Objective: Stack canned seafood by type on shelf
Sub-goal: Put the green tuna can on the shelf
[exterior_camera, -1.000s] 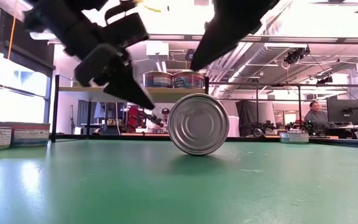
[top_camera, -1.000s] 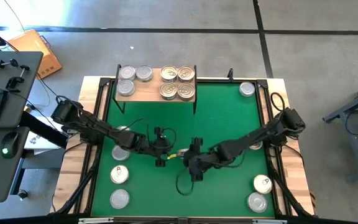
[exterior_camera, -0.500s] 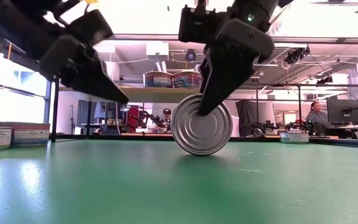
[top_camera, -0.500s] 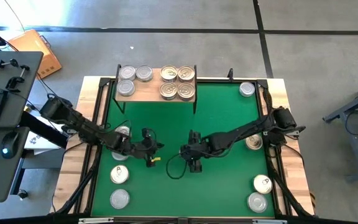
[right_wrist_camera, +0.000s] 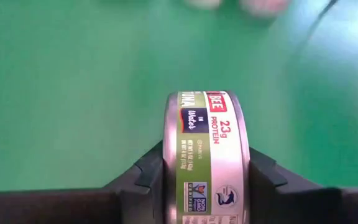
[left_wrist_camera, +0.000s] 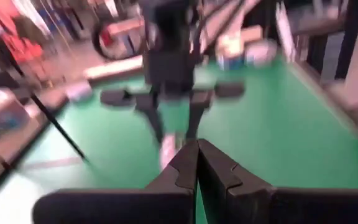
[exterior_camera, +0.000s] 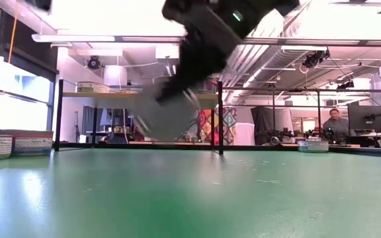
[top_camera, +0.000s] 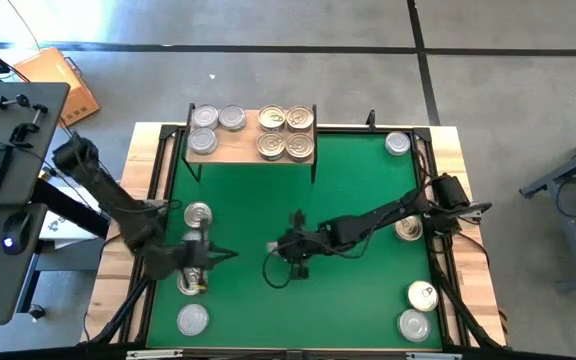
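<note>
Right claw (right_wrist_camera: pixel 205 186) grips a tuna tin (right_wrist_camera: pixel 205 155) on edge, mid surface (top_camera: pixel 358 190).

Largest first: green surface w/ shelf (top_camera: pixel 251 146) at far edge, silver-lid tins on its left half, gold pull-tab tins on right. Left claw (left_wrist_camera: pixel 197 163) pinched shut, empty, near loose tins at left side. Step looks like pick-up; next: carry tin to shelf, turn it flat, set it w/ its matching type. Label reads "BEE", "23g PROTEIN", "in Water".
</note>
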### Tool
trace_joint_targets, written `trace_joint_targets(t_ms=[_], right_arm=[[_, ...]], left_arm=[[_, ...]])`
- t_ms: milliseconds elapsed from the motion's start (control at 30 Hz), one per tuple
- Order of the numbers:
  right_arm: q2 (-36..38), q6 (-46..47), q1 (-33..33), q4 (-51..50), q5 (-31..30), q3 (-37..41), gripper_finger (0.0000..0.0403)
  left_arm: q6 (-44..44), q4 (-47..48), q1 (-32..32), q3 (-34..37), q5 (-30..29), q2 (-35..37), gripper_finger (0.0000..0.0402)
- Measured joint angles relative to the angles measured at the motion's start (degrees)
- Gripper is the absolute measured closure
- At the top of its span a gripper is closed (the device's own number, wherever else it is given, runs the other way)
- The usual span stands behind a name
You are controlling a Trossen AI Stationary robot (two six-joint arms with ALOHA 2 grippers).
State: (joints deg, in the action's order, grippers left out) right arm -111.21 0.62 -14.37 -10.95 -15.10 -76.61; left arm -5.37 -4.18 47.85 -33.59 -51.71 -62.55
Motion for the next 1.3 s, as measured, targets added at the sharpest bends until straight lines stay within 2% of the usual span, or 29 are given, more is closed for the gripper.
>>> trace_joint_targets(t_ms=[200, 300, 400, 533, 633, 767, 1000, 1233, 1300], right_arm=[[0.12, -17.98, 4.88, 2.93, -8.63, -9.94, 0.0281], [0.16, -26.07, 8.49, 3.22, -9.15, -15.36, 0.0281], [-0.82, -32.17, 12.24, 3.48, -9.06, -19.9, 0.0281], [-6.18, -37.17, 16.42, 3.18, -8.56, -26.48, 0.0281], [-11.7, -41.22, 18.0, 3.0, -9.58, -32.29, 0.0281], [-19.14, -46.41, 18.91, 3.22, -15.44, -40.4, 0.0281], [-28.01, -53.06, 19.37, -0.25, -19.19, -51.48, 0.0281], [-29.67, -52.85, 20.01, -4.55, -19.45, -53.6, 0.0279], [-29.67, -51.48, 20.15, -4.83, -19.37, -53.6, 0.0256]], left_arm=[[6.71, 1.42, 11.49, -5.73, -8.85, 1.75, 0.0402], [9.85, 1.53, 15.95, -7.43, -13.81, 1.75, 0.0401], [10.82, 1.87, 19.93, -7.71, -22.14, 1.74, 0.0401], [10.49, 2.97, 23.59, -7.6, -32.15, 1.73, 0.0402], [10.55, 3.14, 24.97, -7.56, -36.15, 1.71, 0.0401], [11.03, 3.12, 25.51, -7.56, -37.32, 1.71, 0.0401], [10.65, 3.78, 25.51, -7.54, -37.36, 1.71, 0.0401], [7.67, 6.55, 25.51, -7.52, -37.38, 1.71, 0.0401], [7.11, 6.6, 25.51, -7.49, -37.38, 1.71, 0.0401]])
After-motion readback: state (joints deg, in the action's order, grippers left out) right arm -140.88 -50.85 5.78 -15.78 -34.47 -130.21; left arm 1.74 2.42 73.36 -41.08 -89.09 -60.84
